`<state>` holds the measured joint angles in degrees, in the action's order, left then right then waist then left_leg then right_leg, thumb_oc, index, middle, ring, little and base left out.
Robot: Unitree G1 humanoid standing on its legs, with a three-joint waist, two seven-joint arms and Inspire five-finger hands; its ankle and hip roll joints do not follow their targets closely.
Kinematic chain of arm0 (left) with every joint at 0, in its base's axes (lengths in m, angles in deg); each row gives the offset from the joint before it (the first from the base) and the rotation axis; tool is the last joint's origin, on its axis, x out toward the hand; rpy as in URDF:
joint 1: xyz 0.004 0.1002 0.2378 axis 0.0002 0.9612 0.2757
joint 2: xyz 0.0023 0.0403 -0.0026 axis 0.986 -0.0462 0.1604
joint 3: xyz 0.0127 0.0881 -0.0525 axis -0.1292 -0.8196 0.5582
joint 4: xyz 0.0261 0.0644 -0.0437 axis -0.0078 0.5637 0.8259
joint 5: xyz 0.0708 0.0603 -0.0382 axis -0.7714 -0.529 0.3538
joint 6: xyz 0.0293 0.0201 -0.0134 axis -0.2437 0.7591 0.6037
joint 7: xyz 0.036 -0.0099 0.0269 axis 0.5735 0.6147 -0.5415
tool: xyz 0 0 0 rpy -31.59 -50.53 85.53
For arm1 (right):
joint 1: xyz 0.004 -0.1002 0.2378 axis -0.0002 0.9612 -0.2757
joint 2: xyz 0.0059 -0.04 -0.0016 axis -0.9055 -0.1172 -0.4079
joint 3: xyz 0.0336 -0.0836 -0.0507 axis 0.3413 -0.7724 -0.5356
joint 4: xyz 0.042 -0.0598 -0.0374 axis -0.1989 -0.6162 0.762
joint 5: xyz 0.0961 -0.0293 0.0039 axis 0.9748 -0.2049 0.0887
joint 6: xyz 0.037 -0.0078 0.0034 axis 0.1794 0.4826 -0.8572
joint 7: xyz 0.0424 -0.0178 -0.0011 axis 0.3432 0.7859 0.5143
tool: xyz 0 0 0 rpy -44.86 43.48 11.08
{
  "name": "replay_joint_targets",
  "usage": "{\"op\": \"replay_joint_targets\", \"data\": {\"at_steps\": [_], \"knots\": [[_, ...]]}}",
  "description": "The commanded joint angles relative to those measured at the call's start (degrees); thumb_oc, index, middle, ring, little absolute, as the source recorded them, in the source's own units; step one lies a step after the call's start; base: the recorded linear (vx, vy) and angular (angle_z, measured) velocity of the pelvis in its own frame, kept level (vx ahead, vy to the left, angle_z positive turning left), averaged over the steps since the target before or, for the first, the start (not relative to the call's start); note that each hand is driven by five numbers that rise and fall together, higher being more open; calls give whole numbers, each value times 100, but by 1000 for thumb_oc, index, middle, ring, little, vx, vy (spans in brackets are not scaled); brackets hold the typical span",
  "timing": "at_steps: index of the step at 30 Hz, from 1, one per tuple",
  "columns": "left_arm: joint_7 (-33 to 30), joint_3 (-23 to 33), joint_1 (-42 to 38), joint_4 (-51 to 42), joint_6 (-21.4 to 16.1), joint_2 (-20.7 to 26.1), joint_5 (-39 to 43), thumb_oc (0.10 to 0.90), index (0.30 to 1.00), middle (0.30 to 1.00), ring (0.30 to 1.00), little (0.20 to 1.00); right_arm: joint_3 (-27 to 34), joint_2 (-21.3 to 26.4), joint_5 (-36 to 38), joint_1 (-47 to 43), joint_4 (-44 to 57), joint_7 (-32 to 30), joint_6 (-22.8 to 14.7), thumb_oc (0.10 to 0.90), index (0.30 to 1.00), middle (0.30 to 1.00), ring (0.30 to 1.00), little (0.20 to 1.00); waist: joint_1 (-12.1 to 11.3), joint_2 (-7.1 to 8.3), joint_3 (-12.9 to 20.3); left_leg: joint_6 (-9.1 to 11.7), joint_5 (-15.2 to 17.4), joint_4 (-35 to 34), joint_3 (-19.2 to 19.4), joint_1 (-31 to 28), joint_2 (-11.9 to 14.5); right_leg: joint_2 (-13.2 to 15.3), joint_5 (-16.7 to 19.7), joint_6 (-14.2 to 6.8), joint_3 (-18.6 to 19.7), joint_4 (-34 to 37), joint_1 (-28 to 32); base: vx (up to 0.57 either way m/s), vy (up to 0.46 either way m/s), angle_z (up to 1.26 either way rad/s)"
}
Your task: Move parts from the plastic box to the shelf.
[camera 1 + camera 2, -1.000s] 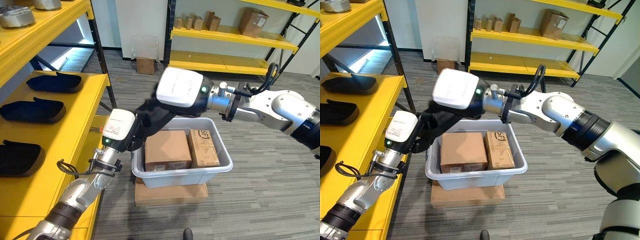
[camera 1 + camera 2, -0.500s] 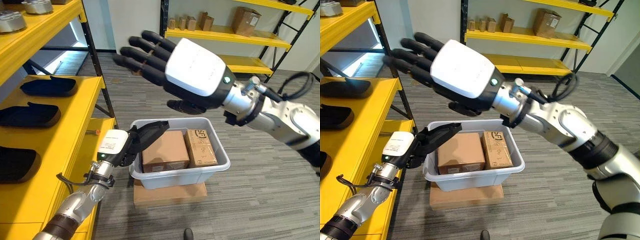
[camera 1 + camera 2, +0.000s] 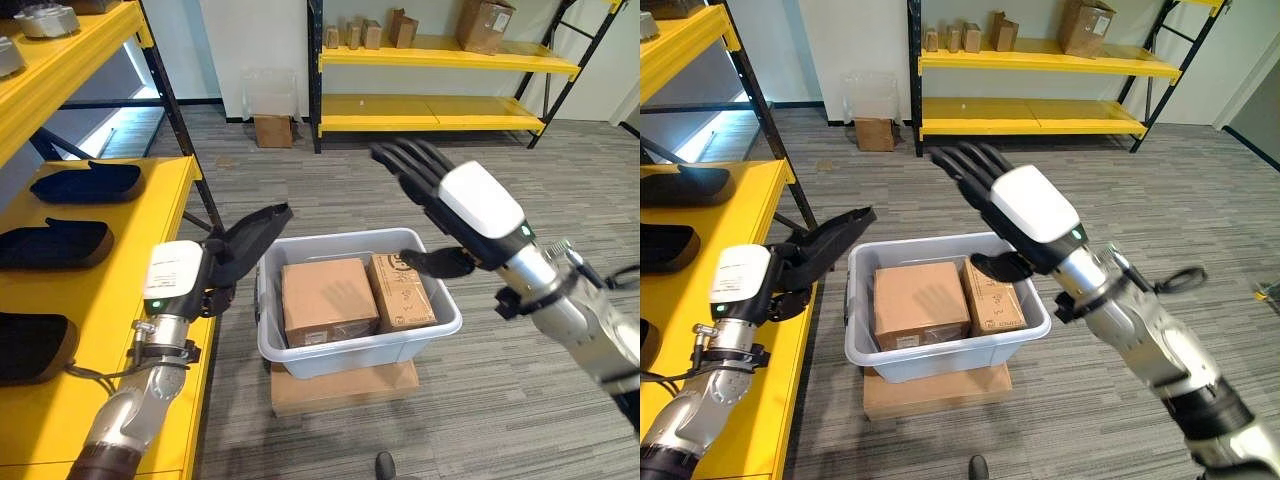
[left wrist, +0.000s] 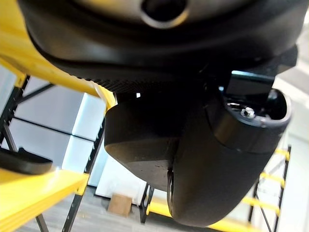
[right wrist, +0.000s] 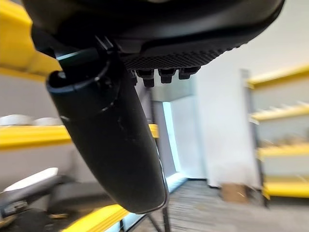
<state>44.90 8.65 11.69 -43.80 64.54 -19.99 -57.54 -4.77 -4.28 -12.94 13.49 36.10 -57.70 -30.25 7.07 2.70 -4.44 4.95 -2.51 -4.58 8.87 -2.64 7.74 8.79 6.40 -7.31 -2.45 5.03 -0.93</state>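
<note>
- The two brown cardboard parcels (image 3: 322,300) lie flat, side by side, in the pale grey plastic box (image 3: 358,345), which rests on a flat cardboard slab (image 3: 345,388) on grey carpet.
- Neither parcel is grasped; you are at the carrying step.
- Right hand (image 3: 455,215): above the box, fingers straight, released.
- Left hand (image 3: 232,255): at the box's left rim, fingers closed, holding a black moulded tray.
- Next, carry the black tray to the shelf with the left hand.
- Destination: the yellow metal shelf (image 3: 150,300) bearing black moulded trays (image 3: 55,243).

— What's the room like?
— Grey striped carpet (image 3: 300,180), white wall (image 3: 250,40), and a yellow rack (image 3: 440,60) with black posts at the back.
— Any light?
— A bright window (image 3: 110,100) low on the left, behind another yellow rack (image 3: 190,170).
</note>
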Motion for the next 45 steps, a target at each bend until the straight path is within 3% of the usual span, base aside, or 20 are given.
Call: {"op": "replay_joint_targets", "data": {"at_steps": [1,9,13,17,19,22,23,24,26,30,32,34,35,37,39,40,41,45], "knots": [[-494,556,-631,-855,-332,162,356,400,300,300,300,300,619,-200,70,-205,42,-577,-13,900,1000,1000,1000,1000,-123,-133,403,14,594,-42,-309,-487,201,317,-104,-402,33,-227,-167,6,-53,-2],[-284,720,-340,-1322,-522,3,781,400,300,300,300,300,513,-829,142,-36,-60,-640,8,900,1000,1000,1000,1000,-157,-364,115,21,428,-38,-435,-370,389,68,-715,-194,2,-1275,-654,-43,-69,1],[-296,785,-144,-1637,-577,-99,995,400,300,300,300,300,153,-1199,446,-285,-261,-768,-32,900,1000,1000,1000,1000,-345,-438,-112,69,295,279,-580,-132,588,-68,-1028,-10,-113,-1863,-936,-56,-171,11],[-330,825,5,-1911,-632,-166,1072,400,300,300,300,300,-251,-1339,596,-699,-323,-795,-66,900,1000,1000,1000,1000,-515,-525,-229,125,109,392,-653,41,718,-191,-1126,91,-168,-1961,-1110,-55,-163,-1],[-350,845,83,-2047,-658,-185,1143,400,300,300,300,300,-529,-1389,631,-1018,-347,-827,-76,900,1000,1000,1000,1000,-657,-570,-331,176,-180,439,-783,230,778,-266,-1124,160,-211,-1945,-1223,-74,-172,-1],[-357,857,162,-2242,-713,-184,1232,400,300,300,300,300,-848,-1388,610,-1467,-396,-923,-94,900,1000,1000,1000,1000,-919,-657,-425,356,-881,300,-995,605,797,-251,-1108,224,-482,-1705,-1311,-103,-170,15],[-357,769,69,-2314,-720,-163,1267,400,300,300,300,300,-904,-1304,558,-1622,-419,-1067,-78,900,1000,1000,1000,1000,-1025,-703,-483,431,-1335,187,-870,951,667,-88,-1028,260,-832,-1387,-1238,-112,-183,44],[-329,697,13,-2344,-740,-186,1305,400,300,300,300,300,-868,-1274,503,-1602,-433,-1153,-37,900,1000,1000,1000,1000,-1034,-716,-477,421,-1321,164,-526,1045,581,10,-1034,247,-1060,-1235,-1149,-124,-200,110],[-299,575,-149,-2386,-787,-135,1295,400,300,300,300,300,-854,-1202,335,-1594,-438,-1280,-10,900,1000,1000,1000,1000,-1001,-720,-485,408,-1192,252,-236,1078,458,137,-898,234,-1399,-1003,-1064,-111,-208,144],[-284,550,-186,-2419,-856,-154,1286,400,300,300,300,300,-737,-1161,243,-1430,-334,-1278,-7,900,1000,1000,1000,1000,-910,-756,-432,364,-896,662,-468,793,347,208,-694,274,-1691,-741,-1017,-109,-88,120],[-194,485,-195,-2465,-865,-250,1372,400,300,300,300,300,-583,-1169,316,-1033,-273,-1241,-48,900,1000,1000,1000,1000,-676,-772,-285,405,-842,1173,-168,163,571,301,-731,361,-2239,-787,-1022,-110,-80,107],[-172,464,-211,-2481,-854,-249,1361,400,300,300,300,300,-509,-1185,332,-908,-251,-1229,-41,900,1000,1000,1000,1000,-567,-818,-236,495,-822,1242,-138,-116,661,308,-873,332,-2332,-865,-967,-82,-20,142],[-140,409,-291,-2495,-837,-246,1350,400,300,300,300,300,-301,-1205,327,-657,-248,-1265,-1,900,1000,1000,1000,1000,-385,-870,-189,566,-842,1301,102,-452,716,410,-903,363,-2700,-1030,-992,-138,-7,124],[-148,418,-271,-2480,-834,-255,1354,400,300,300,300,300,-91,-1229,325,-448,-206,-1296,21,900,1000,1000,1000,1000,-266,-948,-170,586,-770,1046,59,-581,684,511,-920,300,-2919,-1309,-1037,-139,83,163],[-150,401,-280,-2495,-830,-283,1347,400,300,300,300,300,3,-1205,329,-365,-154,-1310,30,900,1000,1000,1000,1000,-225,-965,-165,541,-658,905,70,-506,666,622,-938,235,-3009,-1526,-1069,8,108,137],[-125,418,-215,-2525,-819,-331,1346,400,300,300,300,300,110,-1228,313,-198,-125,-1291,29,900,1000,1000,1000,1000,-208,-948,-113,444,-272,734,229,-531,666,747,-942,201,-3057,-1736,-1062,104,86,51],[-116,445,-181,-2547,-806,-320,1310,400,300,300,300,300,143,-1249,288,-107,-81,-1252,24,900,1000,1000,1000,1000,-225,-931,-108,409,-83,613,310,-551,652,794,-928,180,-3067,-1816,-1052,113,128,71],[-120,478,-83,-2644,-780,-284,1257,400,300,300,300,300,226,-1400,287,81,-39,-1227,35,900,1000,1000,1000,1000,-334,-833,-97,367,48,456,513,-579,611,930,-723,26,-3161,-1724,-983,-17,133,37]]}}
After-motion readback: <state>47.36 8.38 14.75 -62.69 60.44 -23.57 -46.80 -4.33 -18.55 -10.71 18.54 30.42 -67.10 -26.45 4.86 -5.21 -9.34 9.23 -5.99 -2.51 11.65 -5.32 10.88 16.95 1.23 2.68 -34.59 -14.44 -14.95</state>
